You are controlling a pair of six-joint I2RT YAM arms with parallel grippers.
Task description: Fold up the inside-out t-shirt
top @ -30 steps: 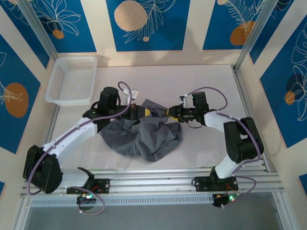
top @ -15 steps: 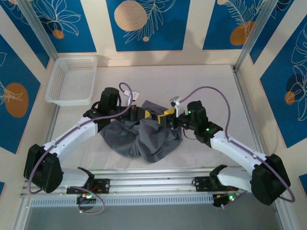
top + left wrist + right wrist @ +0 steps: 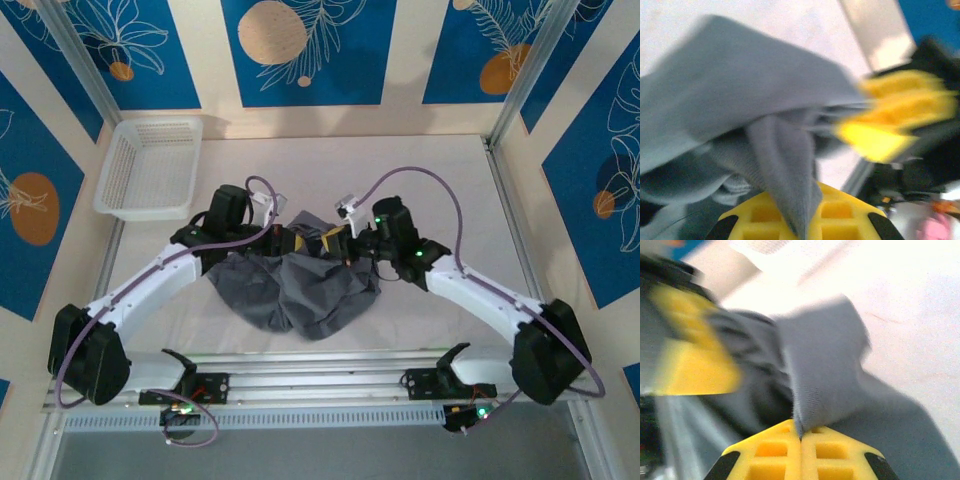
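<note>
While the inside-out t-shirt [image 3: 300,290] lies in a crumpled heap on the table [image 3: 450,180], near the front edge and between the two arms, a raised part of its far side is gripped from both sides. The left end effector [image 3: 801,225] is pressed together on a hanging fold of grey cloth, which is seen running down between its yellow fingers in the left wrist view. The right end effector [image 3: 801,442] is likewise closed, with a ridge of fabric pinched where its fingers meet. In the overhead view the two are seen nearly tip to tip, so both grips are taken close together on the same bunch of cloth. The step in hand is judged to be taking hold of the garment so that it can be spread or turned. No fold has yet been made, and the task is judged to be at an early stage. For the next move, the left grip would probably need to be let go and taken again lower on the cloth, with care that the right pinch is kept. The white mesh basket [image 3: 150,165] stands well apart at the far left corner.
</note>
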